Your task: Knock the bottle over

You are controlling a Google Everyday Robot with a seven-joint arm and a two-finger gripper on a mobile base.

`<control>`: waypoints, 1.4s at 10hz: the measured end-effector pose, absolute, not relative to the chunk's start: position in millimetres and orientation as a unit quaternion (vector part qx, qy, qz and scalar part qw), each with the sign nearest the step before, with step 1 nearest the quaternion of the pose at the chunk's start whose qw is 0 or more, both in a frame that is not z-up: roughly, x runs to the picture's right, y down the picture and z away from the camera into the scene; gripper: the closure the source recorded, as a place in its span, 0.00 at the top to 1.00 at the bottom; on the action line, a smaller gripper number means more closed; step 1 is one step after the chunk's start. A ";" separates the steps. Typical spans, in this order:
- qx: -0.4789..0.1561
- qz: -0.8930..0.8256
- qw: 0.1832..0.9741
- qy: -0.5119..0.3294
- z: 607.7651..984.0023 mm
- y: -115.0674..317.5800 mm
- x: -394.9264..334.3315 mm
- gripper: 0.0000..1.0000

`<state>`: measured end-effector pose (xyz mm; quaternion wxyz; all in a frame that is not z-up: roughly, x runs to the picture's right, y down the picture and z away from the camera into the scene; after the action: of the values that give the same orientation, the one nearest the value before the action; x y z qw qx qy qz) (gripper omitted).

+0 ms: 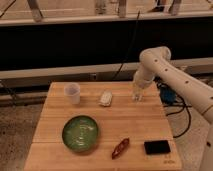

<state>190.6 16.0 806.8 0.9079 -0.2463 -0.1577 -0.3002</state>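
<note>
Camera view is showing a wooden table (135, 125) taking up the lower half of the scene, with a white robot arm (175, 82) reaching in from the right over its back right part. A green bowl (80, 133) is sitting toward the front left of the table. A translucent plastic cup (73, 93) is standing near the back left edge. A black flat object (157, 147) is lying at the front right, with a reddish-brown item (120, 148) lying just left of it. A small whitish object (105, 98) is resting at the back centre. The gripper (137, 92) is hanging at the back right, well above the bare table.
</note>
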 end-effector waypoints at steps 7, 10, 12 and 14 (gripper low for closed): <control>-0.224 -0.266 0.929 -0.131 833.2 -26.0 232.6 0.02; -0.210 -0.251 0.937 -0.125 843.7 -43.2 239.9 0.02; -0.204 -0.239 0.941 -0.127 858.8 -51.4 241.8 0.02; -0.198 -0.234 0.943 -0.132 870.2 -54.1 240.5 0.02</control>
<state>240.5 -54.1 870.2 0.9427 -0.1983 -0.1318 -0.2339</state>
